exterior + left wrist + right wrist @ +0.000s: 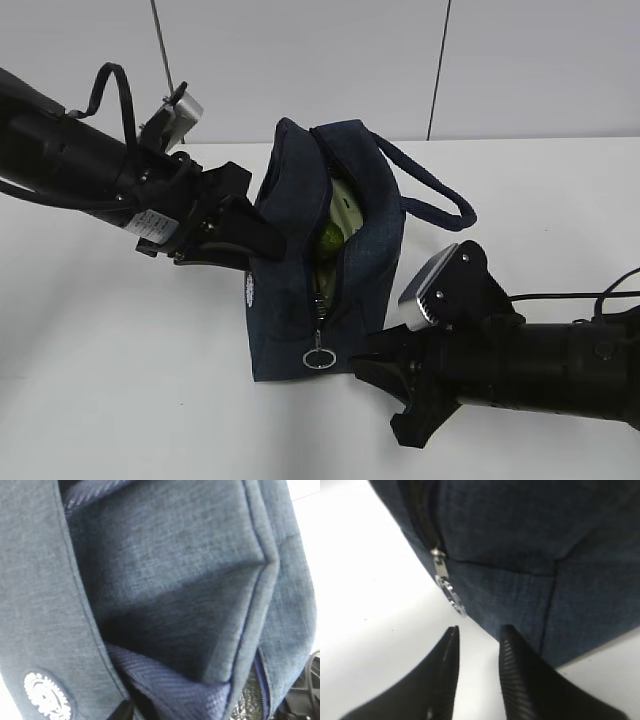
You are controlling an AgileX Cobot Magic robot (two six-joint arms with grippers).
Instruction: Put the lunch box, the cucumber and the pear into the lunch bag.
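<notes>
The navy lunch bag (300,270) stands mid-table with its zip partly open. Inside it show the pale green lid of the lunch box (348,207) and, below that, a yellow-green rounded piece that looks like the pear (330,238). The cucumber is hidden. My left gripper (265,240) is at the bag's left side, partly open. In the left wrist view the bag's webbing strap (175,692) lies beside one dark finger (122,712). My right gripper (480,630) is open over bare table, just short of the silver ring pull (451,594), near the bag's lower right corner (378,395).
The white table (120,380) stretches on all sides of the bag. The bag's looped handle (440,205) hangs out to the right, above the right arm. A white panelled wall closes off the back.
</notes>
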